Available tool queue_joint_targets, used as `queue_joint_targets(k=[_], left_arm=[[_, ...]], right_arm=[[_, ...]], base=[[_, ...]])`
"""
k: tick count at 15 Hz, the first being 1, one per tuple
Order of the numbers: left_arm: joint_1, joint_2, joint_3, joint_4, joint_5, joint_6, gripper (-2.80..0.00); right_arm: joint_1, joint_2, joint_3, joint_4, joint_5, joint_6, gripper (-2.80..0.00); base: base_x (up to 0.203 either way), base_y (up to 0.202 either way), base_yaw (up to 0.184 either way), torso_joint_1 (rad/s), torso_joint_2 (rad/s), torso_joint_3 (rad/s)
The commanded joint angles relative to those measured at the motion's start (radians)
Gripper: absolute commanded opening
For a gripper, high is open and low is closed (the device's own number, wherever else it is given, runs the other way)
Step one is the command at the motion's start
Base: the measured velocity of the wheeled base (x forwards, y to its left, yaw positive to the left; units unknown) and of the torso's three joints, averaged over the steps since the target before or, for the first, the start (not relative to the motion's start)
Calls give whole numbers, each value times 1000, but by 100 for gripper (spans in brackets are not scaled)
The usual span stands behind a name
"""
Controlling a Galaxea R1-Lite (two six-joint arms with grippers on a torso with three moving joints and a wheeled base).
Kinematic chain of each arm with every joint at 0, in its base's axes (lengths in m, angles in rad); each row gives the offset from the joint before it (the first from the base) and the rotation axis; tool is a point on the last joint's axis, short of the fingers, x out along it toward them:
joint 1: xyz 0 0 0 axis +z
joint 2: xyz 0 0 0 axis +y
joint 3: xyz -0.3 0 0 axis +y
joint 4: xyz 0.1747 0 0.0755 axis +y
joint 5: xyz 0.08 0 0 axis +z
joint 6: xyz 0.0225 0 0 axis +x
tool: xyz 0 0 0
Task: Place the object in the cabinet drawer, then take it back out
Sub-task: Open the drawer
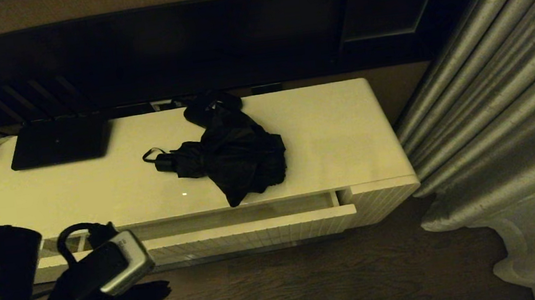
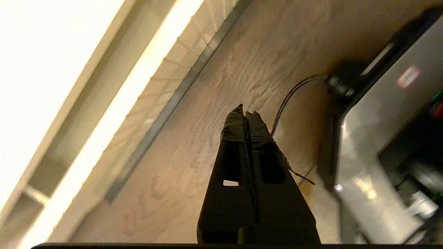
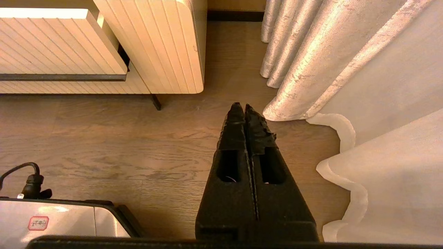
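Head view: the left arm (image 1: 95, 270) is folded low at the lower left, before the cabinet drawer (image 1: 235, 224), which stands slightly pulled out. The umbrella (image 1: 233, 161) lies on the cabinet top (image 1: 336, 132), near a flat black device (image 1: 60, 142).

Left wrist view: the left gripper (image 2: 246, 116) is pressed together, empty, over wooden floor (image 2: 193, 145).

Right wrist view: the right gripper (image 3: 242, 108) is likewise closed on nothing, beside a curtain (image 3: 346, 69).
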Motion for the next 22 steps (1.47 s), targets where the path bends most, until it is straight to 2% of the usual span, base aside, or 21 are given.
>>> queue_joint_targets(k=[1,2,3,4,5,6,7,9,12,15,18,20,22], left_arm=[[0,-74,-22,64,0,-76,-280],[0,-75,-24,66,-1,-79,-280],[-9,-74,-45,85,1,-120,-280],[-24,-74,-92,105,4,-189,-280],[-31,-72,-129,120,23,-296,-280],[-33,-68,-156,130,54,-345,-280],[-33,-64,-161,136,94,-364,-280],[-34,-59,-164,138,177,-440,-280],[-6,-26,-169,138,219,-545,-280],[15,21,-160,139,298,-658,-280],[45,72,-161,144,323,-738,-280],[53,154,-169,150,351,-827,-280],[56,197,-159,157,356,-869,-280]], right_arm=[[0,1,0,0,0,0,-280],[0,1,0,0,0,0,-280],[0,1,0,0,0,0,-280],[0,1,0,0,0,0,-280],[0,1,0,0,0,0,-280],[0,1,0,0,0,0,-280],[0,1,0,0,0,0,-280],[0,1,0,0,0,0,-280],[0,1,0,0,0,0,-280],[0,1,0,0,0,0,-280],[0,1,0,0,0,0,-280],[0,1,0,0,0,0,-280],[0,1,0,0,0,0,-280]], base=[[0,0,0,0,0,0],[0,0,0,0,0,0],[0,0,0,0,0,0],[0,0,0,0,0,0],[0,0,0,0,0,0],[0,0,0,0,0,0],[0,0,0,0,0,0],[0,0,0,0,0,0],[0,0,0,0,0,0],[0,0,0,0,0,0],[0,0,0,0,0,0],[0,0,0,0,0,0],[0,0,0,0,0,0]])
